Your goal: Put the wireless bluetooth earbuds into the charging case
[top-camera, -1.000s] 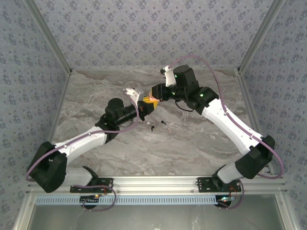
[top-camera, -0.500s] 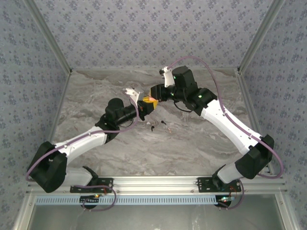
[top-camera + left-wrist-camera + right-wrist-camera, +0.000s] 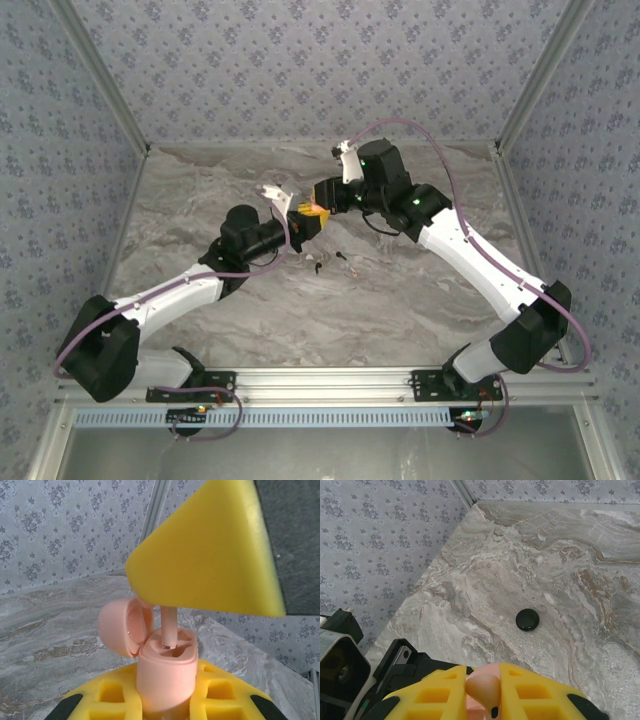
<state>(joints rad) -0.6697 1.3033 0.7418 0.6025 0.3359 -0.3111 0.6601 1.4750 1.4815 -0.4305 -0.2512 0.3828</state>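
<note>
Your left tool (image 3: 298, 222): clamped on the open case (image 3: 167, 672).
Your right tool (image 3: 321, 198): pinched an earbud (image 3: 168, 627), stem entering the case.
Remaining: seating it, then the second.

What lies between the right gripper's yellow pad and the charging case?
The pink earbud bridges it, its stem going from the yellow pad into the charging case; the left wrist view shows it.

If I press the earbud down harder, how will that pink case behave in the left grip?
The case looks like smooth hard plastic, so it probably won't flex under the earbud, but it might slide down between the left gripper's soft foam pads. Its open lid sticks out to one side: likely the fragile part if knocked.
</note>
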